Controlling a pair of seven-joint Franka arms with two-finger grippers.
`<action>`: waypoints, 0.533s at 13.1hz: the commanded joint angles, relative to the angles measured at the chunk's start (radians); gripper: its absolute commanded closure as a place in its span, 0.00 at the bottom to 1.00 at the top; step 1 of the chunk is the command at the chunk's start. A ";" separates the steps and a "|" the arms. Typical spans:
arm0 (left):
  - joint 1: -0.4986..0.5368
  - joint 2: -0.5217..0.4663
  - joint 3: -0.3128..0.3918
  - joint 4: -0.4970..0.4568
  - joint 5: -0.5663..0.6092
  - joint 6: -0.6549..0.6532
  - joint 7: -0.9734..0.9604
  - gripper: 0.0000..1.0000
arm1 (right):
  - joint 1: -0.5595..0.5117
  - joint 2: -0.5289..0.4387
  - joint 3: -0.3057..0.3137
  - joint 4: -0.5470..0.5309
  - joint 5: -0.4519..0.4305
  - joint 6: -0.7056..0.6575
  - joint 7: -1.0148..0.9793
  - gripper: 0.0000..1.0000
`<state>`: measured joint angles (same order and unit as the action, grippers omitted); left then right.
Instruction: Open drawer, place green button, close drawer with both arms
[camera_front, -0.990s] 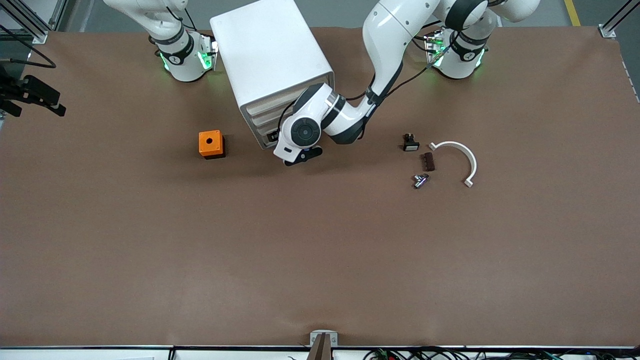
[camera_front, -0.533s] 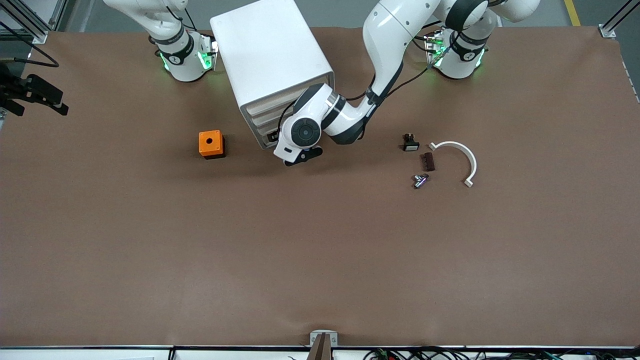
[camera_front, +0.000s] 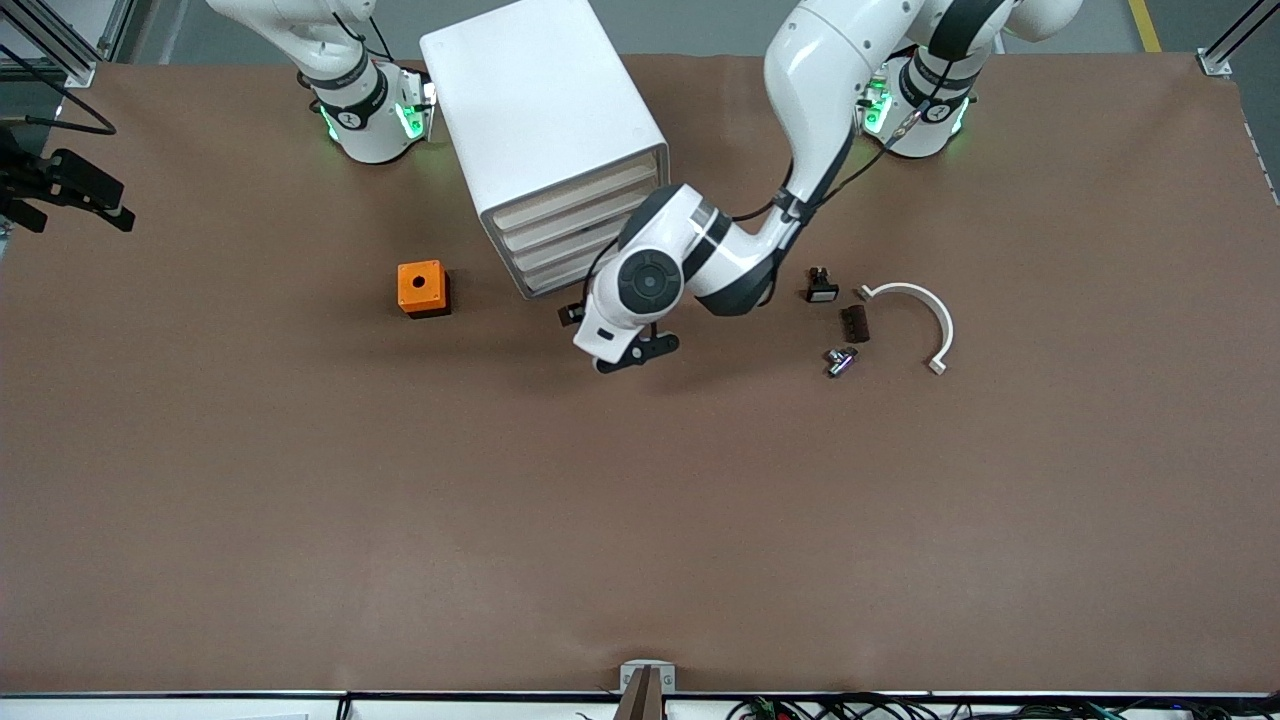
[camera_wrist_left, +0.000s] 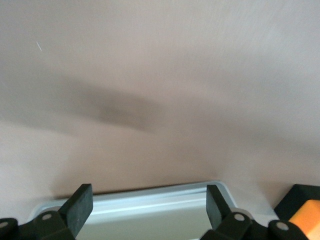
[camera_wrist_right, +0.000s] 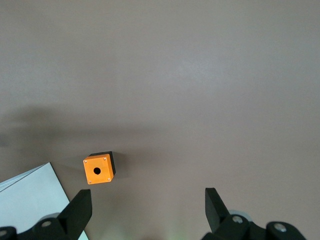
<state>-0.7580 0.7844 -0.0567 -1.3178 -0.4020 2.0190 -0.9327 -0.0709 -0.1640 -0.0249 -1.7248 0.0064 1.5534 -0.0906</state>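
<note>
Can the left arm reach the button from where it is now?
Probably yes. The left gripper, open and empty, hangs in front of the drawers; bare table lies between it and the button toward the left arm's end.

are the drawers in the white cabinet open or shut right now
Shut: all drawer fronts sit flush in the white cabinet; none sticks out. The open left gripper hangs in front.

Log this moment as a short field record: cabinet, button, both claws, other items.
cabinet: white drawer unit, drawers look shut
button: on table, toward left arm's end
left claw: open, empty, over table in front of drawers
right claw: open, empty, waits above orange box
other: black switch, white arc, brown block
</note>
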 joint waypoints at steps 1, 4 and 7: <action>0.046 -0.068 -0.002 -0.015 0.049 -0.013 0.105 0.00 | -0.009 -0.015 0.010 -0.010 0.012 -0.003 0.006 0.00; 0.091 -0.131 -0.002 -0.029 0.136 -0.019 0.187 0.00 | -0.010 -0.017 0.010 -0.012 0.014 -0.010 0.026 0.00; 0.140 -0.206 -0.003 -0.096 0.150 -0.023 0.309 0.00 | -0.012 -0.017 0.006 -0.012 0.020 -0.010 0.026 0.00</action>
<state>-0.6438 0.6506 -0.0552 -1.3296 -0.2696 1.9982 -0.6978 -0.0709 -0.1640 -0.0241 -1.7247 0.0109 1.5470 -0.0783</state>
